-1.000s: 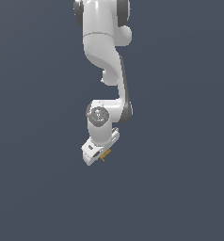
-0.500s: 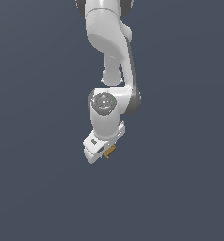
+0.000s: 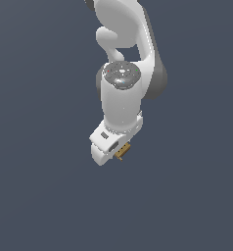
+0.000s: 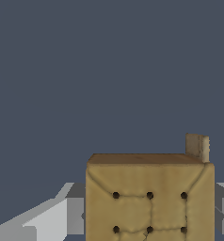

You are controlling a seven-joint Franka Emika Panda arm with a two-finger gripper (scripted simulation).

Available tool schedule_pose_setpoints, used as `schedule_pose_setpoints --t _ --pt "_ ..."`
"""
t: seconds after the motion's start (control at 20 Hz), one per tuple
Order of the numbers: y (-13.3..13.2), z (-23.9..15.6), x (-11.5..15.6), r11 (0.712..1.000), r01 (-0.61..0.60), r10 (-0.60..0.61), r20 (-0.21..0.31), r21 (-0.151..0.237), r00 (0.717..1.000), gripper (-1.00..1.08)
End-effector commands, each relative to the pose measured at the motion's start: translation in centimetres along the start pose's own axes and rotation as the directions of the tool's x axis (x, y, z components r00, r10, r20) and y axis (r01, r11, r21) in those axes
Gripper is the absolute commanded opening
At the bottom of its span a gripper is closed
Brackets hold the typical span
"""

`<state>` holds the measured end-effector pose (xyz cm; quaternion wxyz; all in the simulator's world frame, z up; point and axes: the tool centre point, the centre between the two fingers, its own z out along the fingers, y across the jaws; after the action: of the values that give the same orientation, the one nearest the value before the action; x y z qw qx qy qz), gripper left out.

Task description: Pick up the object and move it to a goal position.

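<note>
The object, a small tan-gold flat square block (image 4: 149, 197) with dark dots on its face, sits between my gripper's fingers (image 4: 74, 214) in the wrist view and fills the space between them. In the exterior view only a small tan edge of the block (image 3: 122, 151) shows under the white hand. My gripper (image 3: 119, 149) is shut on the block and holds it up in the air, with the arm's wrist and forearm (image 3: 121, 98) above it.
Only a plain dark grey-blue background (image 3: 40, 147) shows around the arm in both views. No table edge, container or marker is visible.
The arm has moved toward the camera and now looks larger in the exterior view. The gripper still holds the block in the same way.
</note>
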<state>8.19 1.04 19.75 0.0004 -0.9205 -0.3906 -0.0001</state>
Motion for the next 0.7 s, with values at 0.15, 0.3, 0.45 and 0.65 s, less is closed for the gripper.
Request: schedule_pose_setpoints --t 0.15,0.3,0.45,0.65 --pt "-0.3 -5.7 2.1 1.0 0.0 0.0 0.0 0.0 1.0 -1.0" --pt "-0.4 -8.3 3.1 1.0 -0.001 0.001 0.0 0.0 1.0 -1.0" --pt "-0.4 -10.5 3.9 1.0 -0.001 0.001 0.0 0.0 1.0 -1.0" --pt "-0.4 -12.9 4.9 1.0 -0.001 0.001 0.0 0.0 1.0 -1.0"
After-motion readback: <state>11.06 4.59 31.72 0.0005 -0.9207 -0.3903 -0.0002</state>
